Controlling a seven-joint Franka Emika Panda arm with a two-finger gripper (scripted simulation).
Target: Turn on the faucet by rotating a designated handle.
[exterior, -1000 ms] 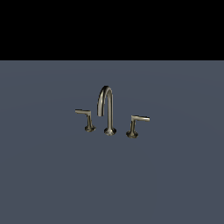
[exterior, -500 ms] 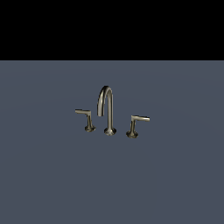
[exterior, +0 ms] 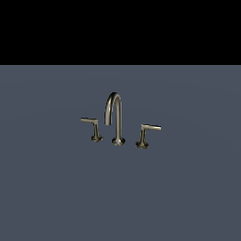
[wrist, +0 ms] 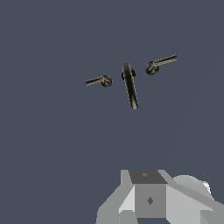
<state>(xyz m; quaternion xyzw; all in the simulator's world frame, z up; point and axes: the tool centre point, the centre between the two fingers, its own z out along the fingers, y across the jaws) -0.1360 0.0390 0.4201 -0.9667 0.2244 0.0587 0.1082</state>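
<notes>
Nothing had moved in the last second: the small bronze-grey metal faucet (exterior: 115,120) sat just as before on the flat slate-blue surface (exterior: 47,197), so I judged the approach barely begun. The designated handle, the duller thin flat lever (exterior: 92,127), stood at the exterior view's left of the arched spout, apart from it. My grey gripper (wrist: 148,201) was cut off at the frame edge, fingers hidden; I couldn't tell whether it was parted or closed.

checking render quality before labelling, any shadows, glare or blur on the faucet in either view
Exterior view: the bronze-grey metal faucet is small and coarse, with no cast shadow on the flat grey-blue floor and a black band above. Wrist view: soft edges, no glare, grey gripper body cropped.
</notes>
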